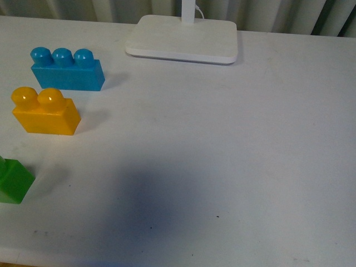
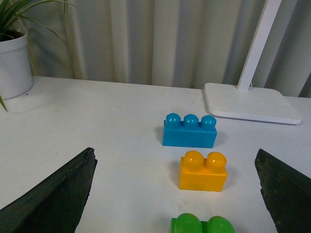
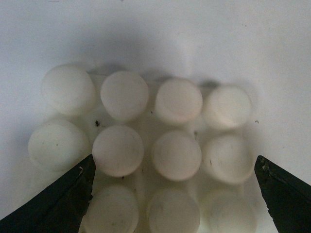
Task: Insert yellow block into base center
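Observation:
The yellow block (image 1: 45, 112) stands upright on the white table at the left, just in front of the blue three-stud brick (image 1: 67, 69). In the left wrist view the yellow block (image 2: 203, 171) lies ahead of my open left gripper (image 2: 177, 194), between its spread fingers and apart from them. The base (image 3: 146, 150) with its round white studs fills the right wrist view, close under my open right gripper (image 3: 175, 194). The base does not show in the front view. Neither arm shows in the front view.
A green brick (image 1: 13, 180) sits at the left edge, nearer than the yellow block; it also shows in the left wrist view (image 2: 203, 225). A smooth white lamp-stand plate (image 1: 183, 38) with a post stands at the back. A potted plant (image 2: 13, 58) stands far left.

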Tool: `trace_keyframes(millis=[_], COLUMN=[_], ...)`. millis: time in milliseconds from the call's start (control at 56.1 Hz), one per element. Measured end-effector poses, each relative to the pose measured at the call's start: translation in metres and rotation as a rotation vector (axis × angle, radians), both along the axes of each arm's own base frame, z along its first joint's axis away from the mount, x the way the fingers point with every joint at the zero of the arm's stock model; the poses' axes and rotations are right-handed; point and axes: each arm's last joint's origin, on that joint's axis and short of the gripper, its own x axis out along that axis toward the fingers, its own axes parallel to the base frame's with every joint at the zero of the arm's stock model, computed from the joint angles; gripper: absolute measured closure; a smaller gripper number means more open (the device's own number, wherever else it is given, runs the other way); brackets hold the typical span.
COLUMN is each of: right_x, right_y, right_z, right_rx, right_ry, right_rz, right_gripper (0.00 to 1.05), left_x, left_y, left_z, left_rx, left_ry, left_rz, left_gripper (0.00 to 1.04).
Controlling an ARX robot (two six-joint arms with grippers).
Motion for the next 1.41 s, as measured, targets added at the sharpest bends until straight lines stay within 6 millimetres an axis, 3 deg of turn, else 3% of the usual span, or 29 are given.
trace_keyframes(millis=[250,481,642,927,1408], right_x=[-0.004,-0.016,-0.026,-0.034,-0.034], right_y=[0.011,0.04,0.078,0.164,0.289], right_z=[-0.004,-0.002,0.001,0.002,-0.003], right_rx=[0.023,0.116,0.195,0.384,0.411], right_ry=[0.012,0.029,0.033,0.048,0.073], right_rz=[0.034,0.079,0.133,0.168,0.275], right_gripper=[0.09,0.09,0.09,0.09,0.09], left_x=[0.0,0.0,0.0,0.0,0.0], left_y=[0.0,0.0,0.0,0.0,0.0], left_z=[0.0,0.0,0.0,0.0,0.0], left_rx=[0.0,0.0,0.0,0.0,0.0], left_ry=[0.0,0.0,0.0,0.0,0.0], left_rz=[0.0,0.0,0.0,0.0,0.0], left_gripper=[0.06,0.06,0.06,0.06,0.06])
